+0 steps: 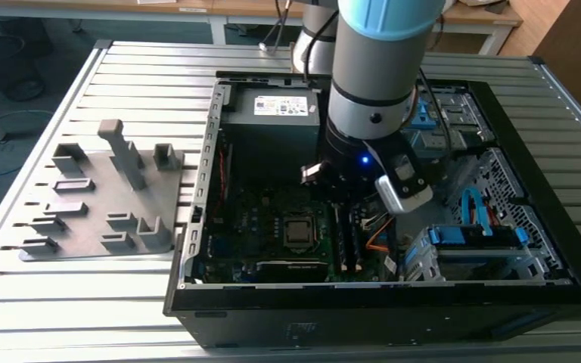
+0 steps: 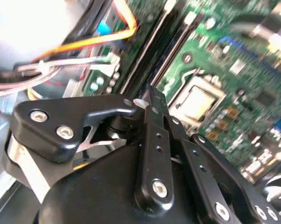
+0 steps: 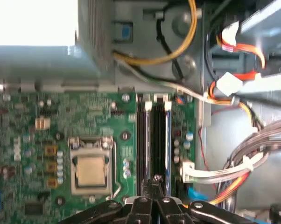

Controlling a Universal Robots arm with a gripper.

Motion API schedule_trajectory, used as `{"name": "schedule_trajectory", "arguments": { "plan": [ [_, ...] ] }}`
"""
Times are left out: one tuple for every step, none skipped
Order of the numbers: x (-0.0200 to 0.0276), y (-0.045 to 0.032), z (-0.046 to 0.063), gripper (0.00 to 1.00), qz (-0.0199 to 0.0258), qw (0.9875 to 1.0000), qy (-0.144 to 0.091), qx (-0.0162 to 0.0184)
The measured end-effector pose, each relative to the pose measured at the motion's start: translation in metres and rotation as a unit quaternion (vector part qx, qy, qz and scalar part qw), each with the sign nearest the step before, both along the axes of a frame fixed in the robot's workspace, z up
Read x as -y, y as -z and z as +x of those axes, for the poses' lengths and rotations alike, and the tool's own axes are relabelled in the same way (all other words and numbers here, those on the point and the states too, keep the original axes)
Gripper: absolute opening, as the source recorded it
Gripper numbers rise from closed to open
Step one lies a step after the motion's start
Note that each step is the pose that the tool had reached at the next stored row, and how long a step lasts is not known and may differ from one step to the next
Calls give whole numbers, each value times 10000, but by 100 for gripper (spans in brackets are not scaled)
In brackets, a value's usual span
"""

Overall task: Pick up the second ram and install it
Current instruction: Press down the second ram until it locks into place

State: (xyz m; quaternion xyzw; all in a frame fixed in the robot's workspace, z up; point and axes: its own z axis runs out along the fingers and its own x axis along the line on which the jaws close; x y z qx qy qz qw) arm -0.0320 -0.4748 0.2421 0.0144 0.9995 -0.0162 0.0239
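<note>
Currently the claw (image 3: 154, 201) is low over the motherboard (image 3: 61, 135), fingers pressed together, tips at the memory slots (image 3: 154, 135) beside the CPU socket (image 3: 90, 167). The second ram (image 1: 349, 238) appears to sit in a slot beneath the tips. Judgement: press straight down, evenly, staying clear of the orange cable (image 2: 94, 39). Holder tray (image 1: 99, 200) sits on the tabletop (image 1: 69, 310).

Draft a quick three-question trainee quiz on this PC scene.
1. True or false: the pincer is right over the RAM slots.
2. In the exterior view, the tray lies on which side of the case? A left, B right, C inside it.
3. Fill in: the board is ___ in colour.
Key: 1 true; 2 A; 3 green.
</note>
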Motion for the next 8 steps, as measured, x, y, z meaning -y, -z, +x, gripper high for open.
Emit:
{"name": "schedule_trajectory", "arguments": {
  "plan": [
    [-35,-1,0,10,-1,10000,0,0],
    [-52,-1,0,10,0,10000,0,0],
    [-55,-2,1,10,-1,10000,0,0],
    [-55,-3,1,10,-2,10000,-1,0],
    [-55,-3,1,10,-2,10000,-1,0],
    [-56,-3,0,10,-1,10000,-1,0],
    [-56,-3,0,10,-1,10000,0,0],
    [-56,-4,0,10,-2,10000,0,0]
  ]
}}
